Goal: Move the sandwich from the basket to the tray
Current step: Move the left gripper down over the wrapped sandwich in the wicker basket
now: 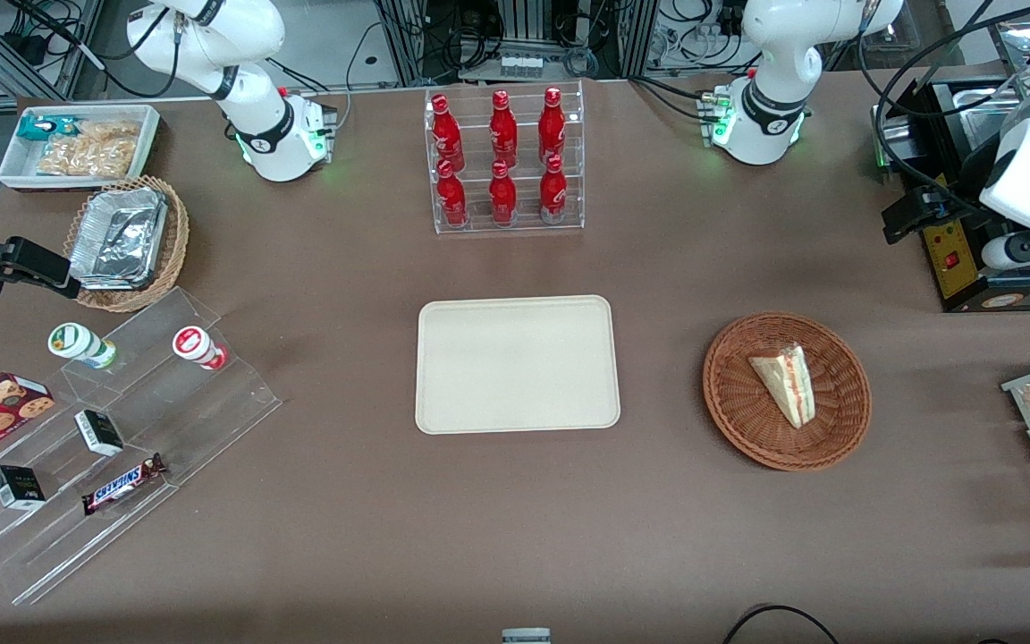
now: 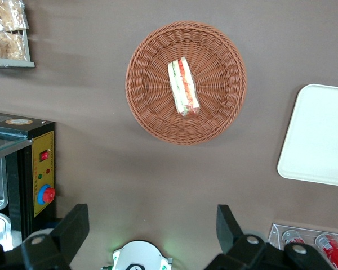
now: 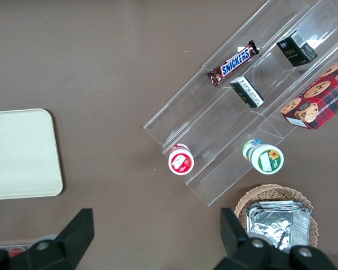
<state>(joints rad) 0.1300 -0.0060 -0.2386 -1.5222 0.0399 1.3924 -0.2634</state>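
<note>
pick not begun: your gripper (image 2: 152, 233) hangs wide open w/ nothing held, high above the table. next, drop onto sandwich (image 2: 183, 87) in basket (image 2: 152, 50); tray (image 1: 515, 313) waits.

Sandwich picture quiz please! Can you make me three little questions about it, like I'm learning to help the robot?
1. True or false: the sandwich lies in the basket.
2. What is on the tray now? A) a sandwich B) a bottle C) nothing
3. Fill in: the tool hangs above the table with its fingers ____, holding nothing.

Key: 1 true. 2 C; the tray is bare. 3 open; the fingers stand wide apart, high over the table, nowhere near touching the sandwich.
</note>
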